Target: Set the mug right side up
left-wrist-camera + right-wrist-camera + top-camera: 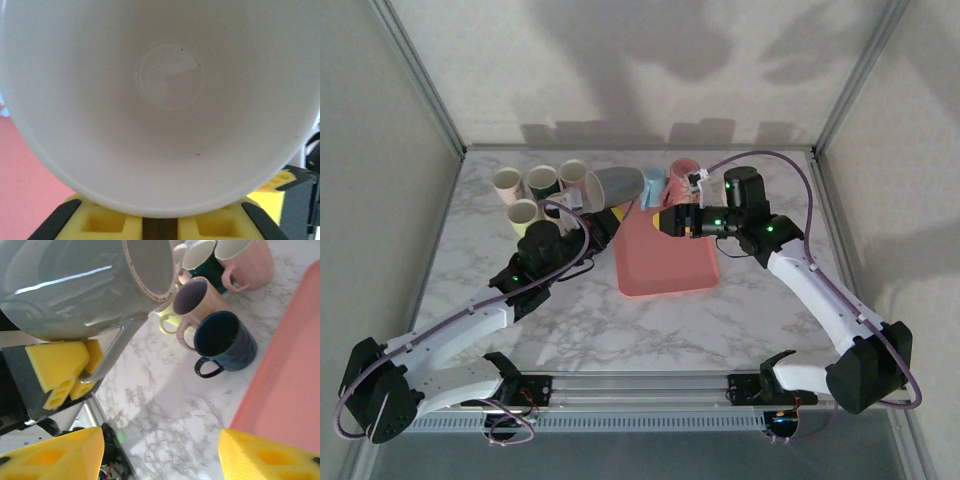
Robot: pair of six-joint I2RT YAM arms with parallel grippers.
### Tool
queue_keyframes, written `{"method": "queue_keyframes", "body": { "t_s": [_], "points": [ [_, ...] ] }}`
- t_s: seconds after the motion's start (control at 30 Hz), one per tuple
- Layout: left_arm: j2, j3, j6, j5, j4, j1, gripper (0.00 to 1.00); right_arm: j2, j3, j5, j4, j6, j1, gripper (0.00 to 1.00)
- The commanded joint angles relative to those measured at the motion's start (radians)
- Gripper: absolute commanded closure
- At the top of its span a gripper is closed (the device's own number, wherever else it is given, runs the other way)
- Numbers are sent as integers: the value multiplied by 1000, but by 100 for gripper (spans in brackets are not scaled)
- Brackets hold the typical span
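Grey mug (pixel 617 186) on its side in the air, just past pink tray (pixel 665 270) corner. L pincer (pixel 603 222) clamped on handle (pixel 114 347) only; R pincer (pixel 160 455) wide, empty. Risk: thin handle grip lets mug swing/slip while righting, hitting upright mugs (pixel 535 190) nearby.

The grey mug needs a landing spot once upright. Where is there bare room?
Free: the tray's front half, and the marble between the tray's front edge and the arm bases. Crowded: the back left, where mugs cluster, and the tray's back edge with the light-blue mug and pink mug.
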Motion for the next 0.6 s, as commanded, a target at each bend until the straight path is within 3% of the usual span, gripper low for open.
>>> {"method": "queue_keyframes", "body": {
  "t_s": [0.0,0.2,0.57],
  "points": [
    [-39,93,90,-110,-187,-3,100,1,55,57,-102,-63,-11,36],
    [-31,179,124,-218,-464,-4,100,53,87,69,-150,-72,-14,36],
    [4,345,-62,-541,-1095,0,100,117,131,78,-200,-88,-15,35]
  ]
}}
